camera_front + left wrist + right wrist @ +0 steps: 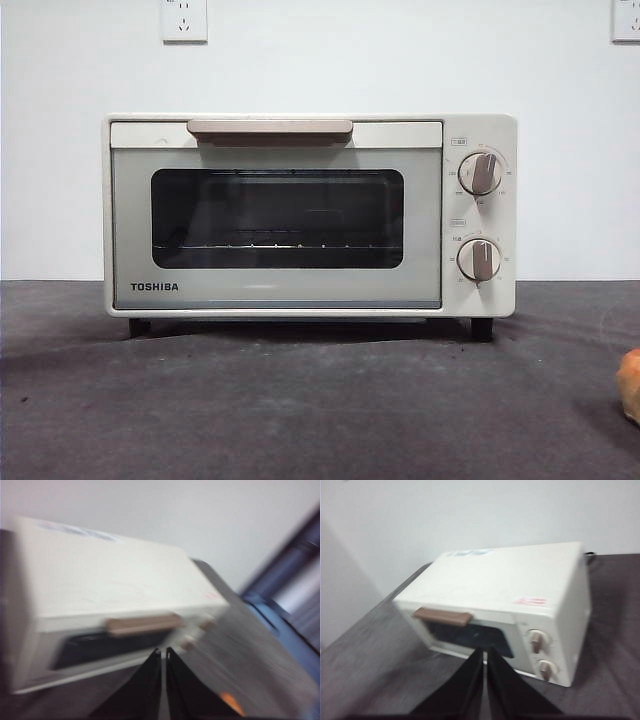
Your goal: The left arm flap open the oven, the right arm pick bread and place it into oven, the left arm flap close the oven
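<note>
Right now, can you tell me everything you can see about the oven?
The oven is a cream-white box that looks like painted metal, standing upright on short black feet on the dark table by a white wall. Its door is shut, with a beige bar handle on top and a dark glass window showing a wire rack with nothing on it. Two beige knobs sit at one side, and it says TOSHIBA. No gripper touches it.

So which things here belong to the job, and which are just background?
Job: oven, door shut; bread at the front view's right edge; left fingers and right fingers, both shut and empty, short of the oven.
Background: two wall sockets; dark table.
</note>
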Tool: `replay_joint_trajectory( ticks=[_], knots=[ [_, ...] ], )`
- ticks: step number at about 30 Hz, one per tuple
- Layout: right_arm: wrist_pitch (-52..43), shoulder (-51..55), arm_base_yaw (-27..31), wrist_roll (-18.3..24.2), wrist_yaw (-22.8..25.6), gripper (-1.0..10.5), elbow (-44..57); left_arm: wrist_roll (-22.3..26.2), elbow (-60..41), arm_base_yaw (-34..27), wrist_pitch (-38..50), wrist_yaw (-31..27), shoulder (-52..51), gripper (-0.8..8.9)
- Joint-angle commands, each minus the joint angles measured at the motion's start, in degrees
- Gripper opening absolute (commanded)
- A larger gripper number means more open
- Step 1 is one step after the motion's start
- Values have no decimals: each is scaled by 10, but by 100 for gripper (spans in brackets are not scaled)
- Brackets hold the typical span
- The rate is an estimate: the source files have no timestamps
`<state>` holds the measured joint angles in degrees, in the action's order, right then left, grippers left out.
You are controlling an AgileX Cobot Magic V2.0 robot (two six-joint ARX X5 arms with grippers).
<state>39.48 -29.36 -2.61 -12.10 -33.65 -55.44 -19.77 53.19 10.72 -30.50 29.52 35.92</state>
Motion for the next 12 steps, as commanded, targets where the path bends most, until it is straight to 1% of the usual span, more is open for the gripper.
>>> replay_joint_trajectory(
  ticks=[1,3,5,7,9,12],
  knots=[
    [16,-16,-9,55,-13,8,-26,14,21,14,0,56,10,16],
    [26,-27,-16,66,-22,8,-37,18,23,24,0,91,15,16],
    [28,-34,-23,73,-41,8,-40,34,23,32,-3,109,16,16],
    [32,-40,-30,87,-57,8,-40,58,23,37,-9,109,16,17],
    [40,-45,-37,96,-60,8,-40,78,23,40,-12,109,15,21],
    [52,-46,-44,96,-60,8,-40,83,23,44,-12,109,15,22]
  ],
)
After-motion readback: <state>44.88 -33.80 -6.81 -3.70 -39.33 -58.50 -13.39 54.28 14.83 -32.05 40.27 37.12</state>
